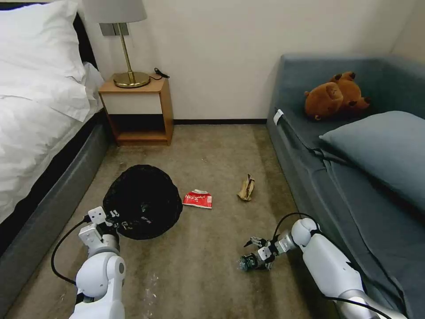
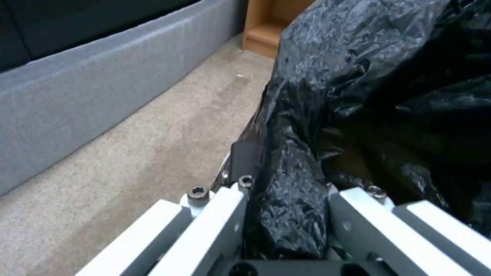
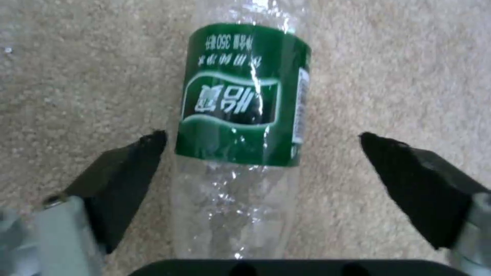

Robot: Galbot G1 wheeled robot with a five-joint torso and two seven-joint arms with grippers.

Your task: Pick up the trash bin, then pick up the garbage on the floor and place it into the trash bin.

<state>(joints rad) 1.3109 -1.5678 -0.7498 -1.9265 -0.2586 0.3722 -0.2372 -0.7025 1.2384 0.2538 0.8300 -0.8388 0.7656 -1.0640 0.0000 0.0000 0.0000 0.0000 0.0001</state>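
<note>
So the bed [image 1: 31, 110] is taking up the left side and the blue-grey sofa [image 1: 354, 177] is running down the right, with a brown plush toy [image 1: 336, 95] and a cushion [image 1: 380, 150] sitting on it, and a wooden nightstand [image 1: 137, 110] with a lamp [image 1: 126, 44] standing against the far wall. On the carpet between them the trash bin [image 1: 144, 201] is sitting close to the bed, its black bag lining the inside and the opening left open. The left gripper [image 1: 110, 219] is clamping onto the bin's near rim, and in the left wrist view a fold of bag [image 2: 291, 214] is getting squeezed between the fingers [image 2: 215, 222]. Just right of the bin a red-and-white packet [image 1: 198, 199] is lying flat, and a bit further right a tan scrap [image 1: 246, 188] is lying on the floor too. Nearest the robot, the right gripper [image 3: 261, 153] is hanging low over a clear bottle [image 3: 240, 115] with a green label, which is lying on its side; the fingers are spread wide apart on either side of it, not touching.
</note>
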